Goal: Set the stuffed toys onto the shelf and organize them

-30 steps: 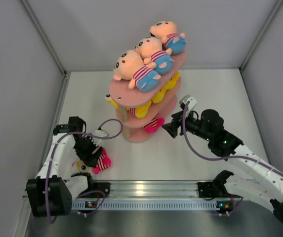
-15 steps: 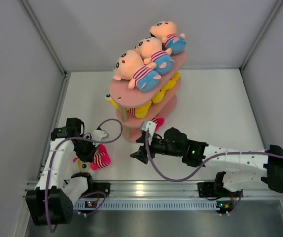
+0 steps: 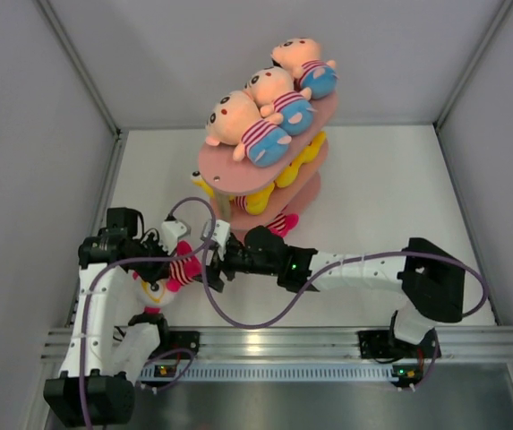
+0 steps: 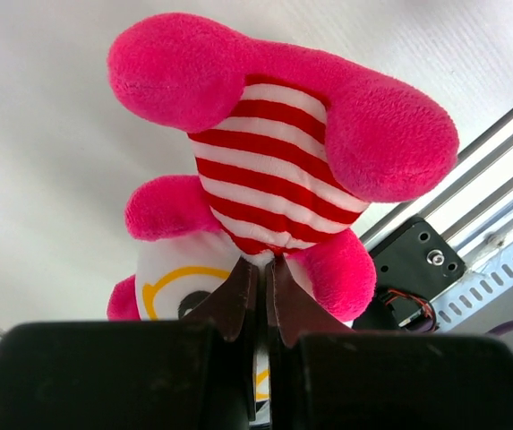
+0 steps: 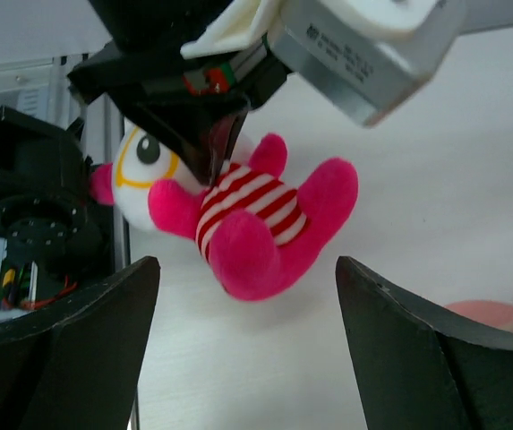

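Right pincer (image 5: 247, 269) now beside pink toy (image 4: 274, 179), face half-hidden behind left pincer (image 4: 263, 269)

I see toy (image 4: 278, 170) hot pink, shirt red-and-white striped, face white with yellow eye ring; shelf (image 3: 229, 172) salmon pink.

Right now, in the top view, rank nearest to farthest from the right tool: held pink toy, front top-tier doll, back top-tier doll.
1. Held pink toy, just left of the right tool.
2. Front top-tier doll, shelf's near end.
3. Back top-tier doll, far end.
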Action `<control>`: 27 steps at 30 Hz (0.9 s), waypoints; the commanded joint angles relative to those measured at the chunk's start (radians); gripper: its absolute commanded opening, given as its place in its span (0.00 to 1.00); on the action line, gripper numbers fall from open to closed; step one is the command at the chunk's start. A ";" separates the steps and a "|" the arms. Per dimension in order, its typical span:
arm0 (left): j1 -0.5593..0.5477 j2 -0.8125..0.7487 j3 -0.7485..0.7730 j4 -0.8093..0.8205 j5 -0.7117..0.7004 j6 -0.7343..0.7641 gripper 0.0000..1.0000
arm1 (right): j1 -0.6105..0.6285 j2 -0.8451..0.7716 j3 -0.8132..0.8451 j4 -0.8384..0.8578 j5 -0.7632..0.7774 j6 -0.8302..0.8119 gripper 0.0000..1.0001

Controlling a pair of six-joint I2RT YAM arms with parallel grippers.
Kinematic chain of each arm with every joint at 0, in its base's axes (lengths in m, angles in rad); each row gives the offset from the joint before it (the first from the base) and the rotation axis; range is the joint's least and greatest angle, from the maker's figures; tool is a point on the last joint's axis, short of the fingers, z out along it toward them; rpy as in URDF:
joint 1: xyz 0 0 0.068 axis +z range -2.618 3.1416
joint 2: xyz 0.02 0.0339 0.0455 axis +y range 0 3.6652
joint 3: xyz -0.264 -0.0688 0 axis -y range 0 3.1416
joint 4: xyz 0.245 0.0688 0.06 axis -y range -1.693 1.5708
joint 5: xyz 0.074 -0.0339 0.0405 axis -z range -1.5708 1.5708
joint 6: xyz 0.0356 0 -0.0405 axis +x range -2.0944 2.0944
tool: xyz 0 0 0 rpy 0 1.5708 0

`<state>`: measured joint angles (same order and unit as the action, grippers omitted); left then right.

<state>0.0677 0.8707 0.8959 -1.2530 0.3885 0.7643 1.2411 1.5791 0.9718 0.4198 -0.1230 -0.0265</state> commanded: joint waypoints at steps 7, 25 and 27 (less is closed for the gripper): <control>-0.006 0.004 0.040 0.001 0.055 -0.006 0.00 | -0.034 0.222 0.212 0.010 -0.109 -0.027 0.79; -0.006 0.022 0.078 -0.008 0.064 -0.075 0.44 | -0.035 0.156 0.121 0.014 -0.084 0.076 0.00; -0.006 0.034 0.098 -0.010 0.049 -0.108 0.73 | -0.034 0.086 0.064 -0.006 -0.086 0.094 0.00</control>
<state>0.0647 0.8894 0.9375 -1.2610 0.4351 0.7040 1.2125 1.7882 1.0832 0.3943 -0.1986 0.0254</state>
